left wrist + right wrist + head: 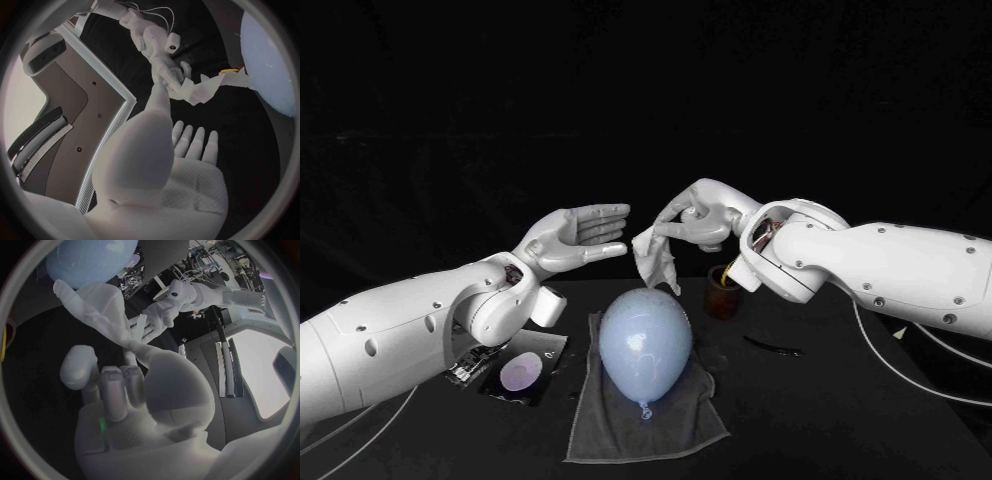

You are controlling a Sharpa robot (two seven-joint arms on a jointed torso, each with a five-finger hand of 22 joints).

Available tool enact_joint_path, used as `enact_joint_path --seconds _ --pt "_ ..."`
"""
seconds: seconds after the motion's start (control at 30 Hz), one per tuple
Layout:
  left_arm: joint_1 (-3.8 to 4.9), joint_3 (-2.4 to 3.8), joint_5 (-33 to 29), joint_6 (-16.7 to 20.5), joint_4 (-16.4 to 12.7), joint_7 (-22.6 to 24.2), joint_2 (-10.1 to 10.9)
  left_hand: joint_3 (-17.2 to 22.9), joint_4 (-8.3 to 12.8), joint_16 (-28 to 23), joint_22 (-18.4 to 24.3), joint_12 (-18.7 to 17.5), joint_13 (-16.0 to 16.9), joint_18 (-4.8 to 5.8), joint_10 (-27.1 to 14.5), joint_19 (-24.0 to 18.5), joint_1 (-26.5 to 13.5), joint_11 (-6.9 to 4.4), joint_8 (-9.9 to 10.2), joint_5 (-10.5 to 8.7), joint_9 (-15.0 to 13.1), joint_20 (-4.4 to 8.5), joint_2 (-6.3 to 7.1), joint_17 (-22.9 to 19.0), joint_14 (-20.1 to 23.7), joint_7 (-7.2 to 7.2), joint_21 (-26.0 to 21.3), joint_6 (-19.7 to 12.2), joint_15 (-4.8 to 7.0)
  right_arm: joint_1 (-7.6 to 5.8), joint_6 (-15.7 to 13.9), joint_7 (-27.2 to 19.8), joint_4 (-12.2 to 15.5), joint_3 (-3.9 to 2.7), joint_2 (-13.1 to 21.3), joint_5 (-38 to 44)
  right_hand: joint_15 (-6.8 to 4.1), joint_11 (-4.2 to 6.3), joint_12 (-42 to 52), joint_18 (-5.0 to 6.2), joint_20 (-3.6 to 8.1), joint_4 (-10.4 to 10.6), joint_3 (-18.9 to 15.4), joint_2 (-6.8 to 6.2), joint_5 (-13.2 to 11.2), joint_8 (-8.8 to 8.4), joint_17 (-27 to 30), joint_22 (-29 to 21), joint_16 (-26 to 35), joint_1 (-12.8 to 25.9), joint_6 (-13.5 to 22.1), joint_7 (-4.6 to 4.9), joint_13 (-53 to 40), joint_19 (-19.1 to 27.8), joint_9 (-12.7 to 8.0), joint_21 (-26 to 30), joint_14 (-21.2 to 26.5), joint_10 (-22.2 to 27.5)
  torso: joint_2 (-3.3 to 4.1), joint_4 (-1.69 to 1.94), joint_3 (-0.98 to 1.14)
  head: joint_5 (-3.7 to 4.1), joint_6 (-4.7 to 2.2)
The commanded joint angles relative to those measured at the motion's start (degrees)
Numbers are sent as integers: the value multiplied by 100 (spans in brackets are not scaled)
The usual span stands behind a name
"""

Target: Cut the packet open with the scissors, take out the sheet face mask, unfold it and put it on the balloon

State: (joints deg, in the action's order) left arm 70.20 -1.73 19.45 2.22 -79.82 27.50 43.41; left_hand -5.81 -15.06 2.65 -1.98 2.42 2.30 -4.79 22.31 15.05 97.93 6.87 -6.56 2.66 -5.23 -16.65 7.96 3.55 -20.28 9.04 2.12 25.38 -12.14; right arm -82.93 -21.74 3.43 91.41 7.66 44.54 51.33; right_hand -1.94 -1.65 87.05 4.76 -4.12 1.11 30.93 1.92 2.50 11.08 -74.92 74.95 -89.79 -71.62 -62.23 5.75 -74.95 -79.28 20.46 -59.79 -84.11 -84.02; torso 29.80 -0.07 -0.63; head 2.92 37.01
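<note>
The right robot hand (692, 222) pinches the crumpled mask (655, 258), hanging it at twelve o'clock of the balloon (643, 340) on its towel (646, 430). The left robot hand (581, 235), fingers apart and empty, stands at nine o'clock of the mask, likely positioned to help unfold it.

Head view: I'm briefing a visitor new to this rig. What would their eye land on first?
Most likely the pale blue balloon, lying on a grey cloth at the table's middle. Just above it the right robot hand pinches the crumpled white sheet mask, which dangles over the balloon, while the left robot hand hovers open beside it.
</note>
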Motion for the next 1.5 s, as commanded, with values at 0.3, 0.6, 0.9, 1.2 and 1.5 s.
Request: enact_joint_path --seconds 0.3,0.6,0.9,1.2,1.5 --pt "-25 8 980 -107 69 -20 -196 597 -197 -79 13 -89 -70 -14 -985 -124 453 -142 308 28 164 15 609 -89 567 -129 -27 -944 63 -96 27 -15 89 -48 37 -548 -45 48 8 79 25 -5 47 7 27 24 -1508 731 -21 -48 -70 -16 -1320 -3 109 32 -589 -446 6 -1 3 6 -65" --pt "-26 10 828 324 216 -51 -481 1034 -106 194 -82 82 25 -257 -226 573 550 199 128 12 21 1 32 105 -313 189 146 -485 7 -148 -8 -63 176 -73 43 -616 -46 48 -3 78 28 -6 64 5 27 29 -1508 733 -21 -53 -59 -15 -1313 -6 114 29 -589 -439 9 -2 8 2 -102" --pt "-24 16 84 979 300 53 -682 1259 128 856 -275 574 185 -414 2450 2761 376 629 -588 12 -450 3 -334 525 -2506 581 708 1289 73 -159 -18 -95 254 -86 49 -641 -47 48 -7 80 29 -6 70 4 27 31 -1508 731 -21 -54 -55 -14 -1310 -4 115 38 -589 -437 14 -8 7 8 -117" --pt "-21 19 -350 1177 297 76 -713 1792 -46 1131 -270 635 128 -582 3464 3444 348 349 -987 10 -609 117 -515 695 -3344 420 921 2277 378 -164 -41 -99 206 -89 46 -624 -47 48 -11 79 30 -8 83 2 27 34 -1508 734 -21 -58 -46 -13 -1307 -7 118 33 -589 -435 12 4 1 15 -113" --pt "-20 19 -457 1069 287 47 -652 2408 -76 1118 -246 429 130 -575 3952 3652 224 229 -1163 12 -665 231 -443 785 -3646 308 976 2686 484 -169 -76 -83 154 -90 74 -550 -48 48 -14 79 31 -8 88 1 27 36 -1508 733 -21 -60 -43 -13 -1306 -7 119 35 -589 -434 11 4 -5 20 -138"
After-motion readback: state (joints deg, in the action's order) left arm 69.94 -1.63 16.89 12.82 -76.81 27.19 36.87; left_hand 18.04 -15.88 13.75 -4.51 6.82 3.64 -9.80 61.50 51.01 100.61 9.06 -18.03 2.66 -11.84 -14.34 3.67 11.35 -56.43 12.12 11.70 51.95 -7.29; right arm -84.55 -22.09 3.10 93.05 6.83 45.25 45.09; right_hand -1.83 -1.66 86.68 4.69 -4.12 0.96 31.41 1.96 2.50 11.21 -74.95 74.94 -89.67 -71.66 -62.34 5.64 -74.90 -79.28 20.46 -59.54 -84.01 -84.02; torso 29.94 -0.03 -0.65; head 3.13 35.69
